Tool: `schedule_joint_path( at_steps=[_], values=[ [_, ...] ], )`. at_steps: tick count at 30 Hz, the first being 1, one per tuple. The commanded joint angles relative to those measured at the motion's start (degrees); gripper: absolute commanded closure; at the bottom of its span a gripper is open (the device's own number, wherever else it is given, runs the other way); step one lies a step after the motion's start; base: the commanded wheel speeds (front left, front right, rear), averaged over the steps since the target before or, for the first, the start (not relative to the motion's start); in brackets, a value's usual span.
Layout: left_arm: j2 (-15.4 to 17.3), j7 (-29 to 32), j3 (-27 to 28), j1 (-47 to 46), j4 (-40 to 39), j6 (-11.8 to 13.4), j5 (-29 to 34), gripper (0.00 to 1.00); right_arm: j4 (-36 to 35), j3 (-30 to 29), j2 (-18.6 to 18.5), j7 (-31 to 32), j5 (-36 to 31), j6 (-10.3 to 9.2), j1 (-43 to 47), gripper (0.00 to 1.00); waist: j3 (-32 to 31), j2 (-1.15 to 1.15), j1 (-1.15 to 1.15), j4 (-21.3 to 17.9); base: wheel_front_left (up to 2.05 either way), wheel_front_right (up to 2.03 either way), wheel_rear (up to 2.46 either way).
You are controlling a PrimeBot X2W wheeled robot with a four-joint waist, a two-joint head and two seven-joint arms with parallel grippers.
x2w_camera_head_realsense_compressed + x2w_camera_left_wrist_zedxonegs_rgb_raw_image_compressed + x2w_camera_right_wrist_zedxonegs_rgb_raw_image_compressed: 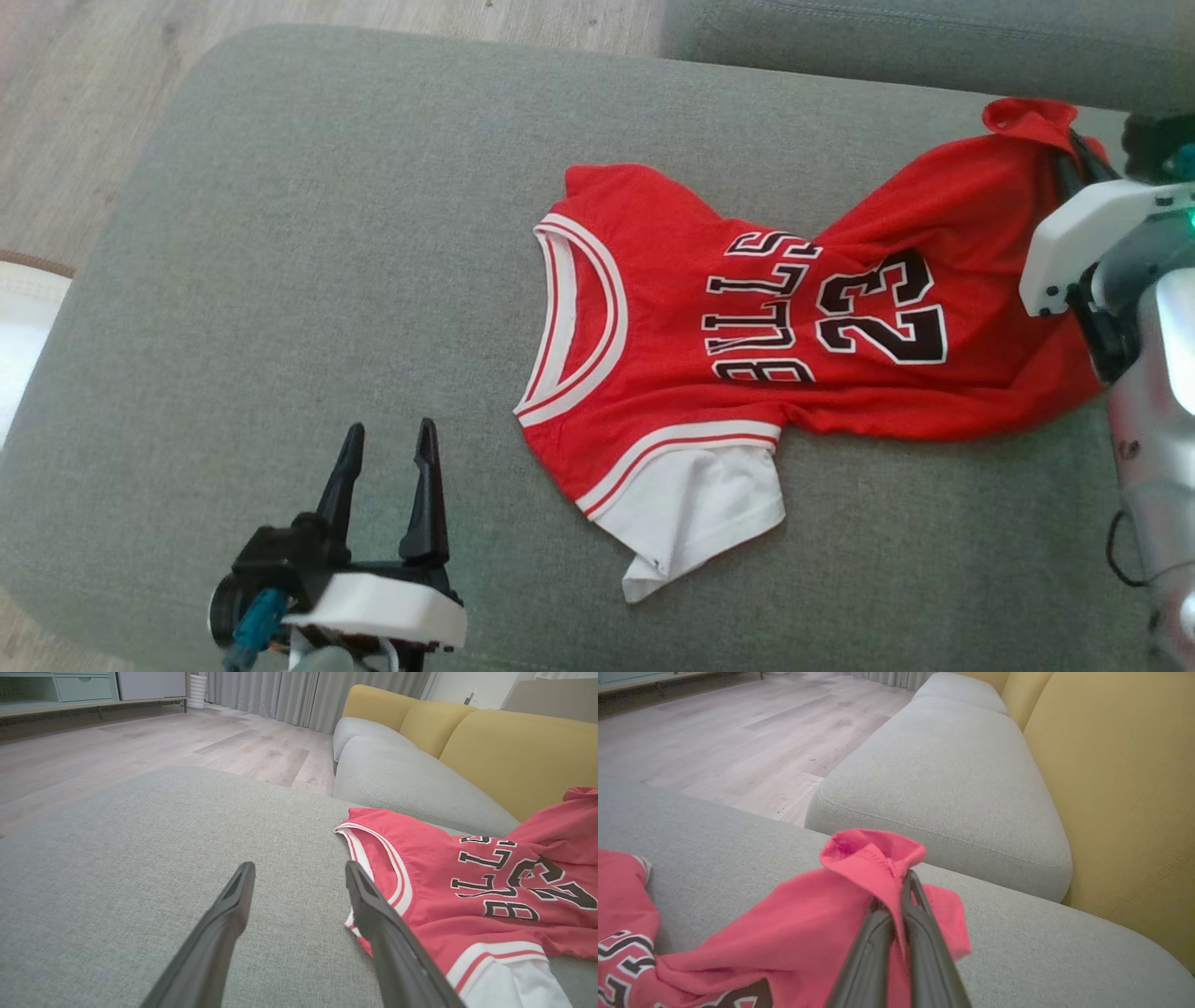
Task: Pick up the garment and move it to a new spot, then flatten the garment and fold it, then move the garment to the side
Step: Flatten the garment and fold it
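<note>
Soft, even daylight; shadows faint. The head view looks hazy, with glare on the silver arm (1178, 355). Wrist views curve at the edges and blur near the lens.

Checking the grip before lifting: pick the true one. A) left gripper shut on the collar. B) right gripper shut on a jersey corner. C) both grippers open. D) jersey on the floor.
B: the right gripper pinches a corner of the jersey; the left gripper stands open.

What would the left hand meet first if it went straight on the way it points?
Likely bare grey cushion; the left hand is open and the jersey lies off to its right. Depth unclear.
</note>
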Motion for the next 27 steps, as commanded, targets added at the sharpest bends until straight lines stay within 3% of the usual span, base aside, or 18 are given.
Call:
schedule_joint_path(
  at_steps=[1, 2, 9, 15, 20, 27],
  values=[
    [0.5, -0.6, 1.6, -2.4, -1.2, -0.2, 0.6, 0.00, -0.7, -0.6, 0.6, -1.8, -1.4, -0.04, -2.5, 0.45, 0.0, 0.00, 0.00, 0.1, 0.00, 0.00, 0.00],
    [0.4, -0.6, 1.5, -2.4, -1.1, -0.2, 0.6, 0.00, 0.3, -1.2, 1.0, -2.7, -2.5, -0.04, -2.7, 0.00, 0.0, 0.00, 0.00, 0.2, 0.00, 0.00, 0.00],
    [0.5, -0.5, 1.2, -2.1, -0.8, -0.1, 0.4, 0.00, 4.2, -4.8, 3.6, -9.1, -6.9, -0.04, -3.0, 0.00, -0.8, 0.00, 0.00, -1.0, 0.00, 0.00, 0.00],
    [0.8, -0.1, 1.1, -1.8, -0.6, 0.1, 0.1, 0.00, 2.6, -5.1, 4.8, -15.1, -6.8, -0.04, -0.8, 0.00, -2.4, 0.00, 0.00, -3.5, 0.00, 0.00, 0.00],
    [1.0, 0.3, 1.0, -1.4, -0.3, 0.3, -0.1, 0.00, -2.2, -5.9, 6.7, -18.4, -5.9, -0.04, 5.0, 0.00, -4.0, 0.00, 0.00, -6.0, 0.00, 0.00, 0.00],
    [1.3, 1.1, 0.5, -0.4, 0.1, 0.4, -0.6, 0.00, -14.0, -6.2, 10.3, -18.7, -4.2, -0.04, 18.1, 0.00, -5.6, 0.00, 0.00, -8.6, 0.00, 0.00, 0.00]
  ],
)
